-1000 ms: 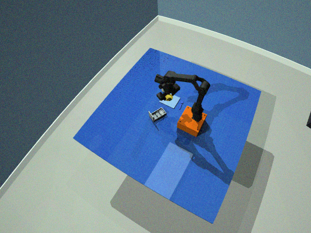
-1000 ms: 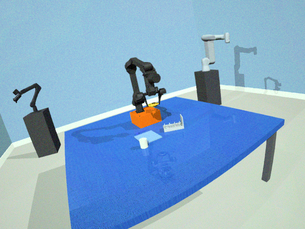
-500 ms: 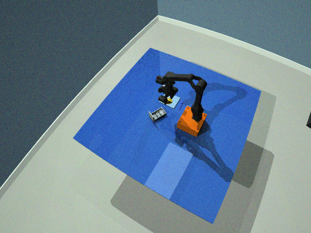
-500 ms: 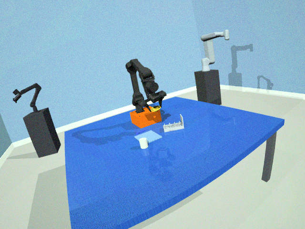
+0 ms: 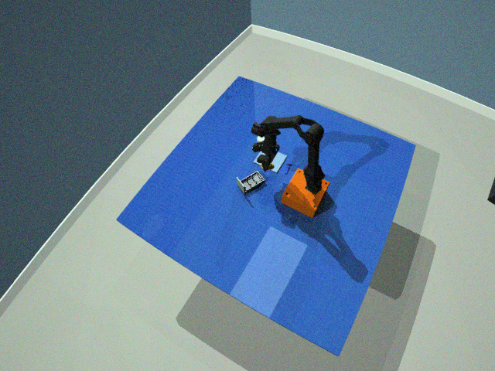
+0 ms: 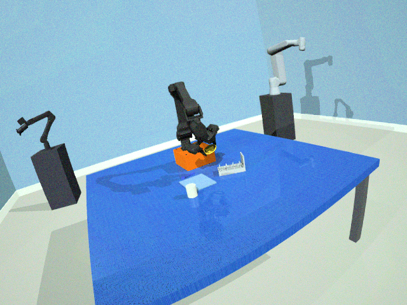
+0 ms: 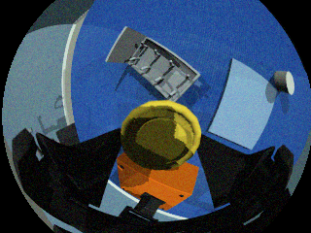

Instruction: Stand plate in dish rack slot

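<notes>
Plate (image 5: 270, 166) (image 6: 209, 150) (image 7: 161, 136) in the air, yellow and round: we have it clamped by the rim between the fingers of our gripper (image 5: 265, 158) (image 6: 205, 147) (image 7: 161, 136), tilted in the exterior view and above the blue tabletop (image 5: 179, 203) (image 6: 229, 223) (image 7: 204, 29). Seen from the top, we hold it nearer the tabletop's upper-left edge than its lower-right edge. The dish rack (image 5: 251, 182) (image 6: 231, 169) (image 7: 162, 68) stands near the plate, on the side toward the tabletop's left corner, with a tall panel at one end; the plate is apart from its slots. Toward the top corner lies a light blue flat square (image 5: 281, 158) (image 6: 198, 181) (image 7: 242, 107), partly under our arm (image 5: 313, 155) (image 6: 186, 108). A white cylinder (image 5: 261, 138) (image 6: 191, 190) (image 7: 284, 83) stands just beside that square. Our orange base (image 5: 296, 193) (image 6: 189, 162) (image 7: 160, 186) sits closer to the tabletop's right-hand edge than the rack does.
</notes>
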